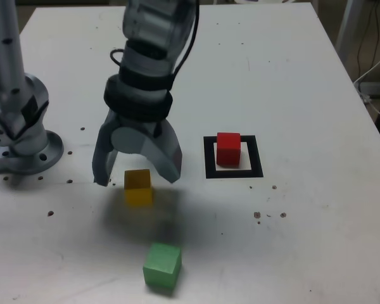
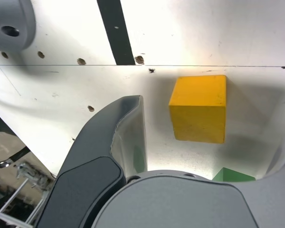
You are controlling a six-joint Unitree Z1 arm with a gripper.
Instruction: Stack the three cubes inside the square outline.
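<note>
Gripper [image 1: 137, 176] stands wide open above the table [image 1: 316, 95], holding nothing; the yellow cube [image 1: 139, 187] sits between its spread jaws, untouched. Red cube [image 1: 228, 149] rests inside the square outline [image 1: 233, 172], toward the exterior view's right. Green cube [image 1: 161, 266] lies nearer the camera, apart from both. Wrist view confirms the yellow cube [image 2: 198, 109] clear of the fingers [image 2: 128, 128]

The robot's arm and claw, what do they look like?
The arm is silver-grey metal with black rings near the wrist and a thin black cable beside it. Its gripper has two dark grey, curved, pointed fingers, like a crab's claw.
</note>
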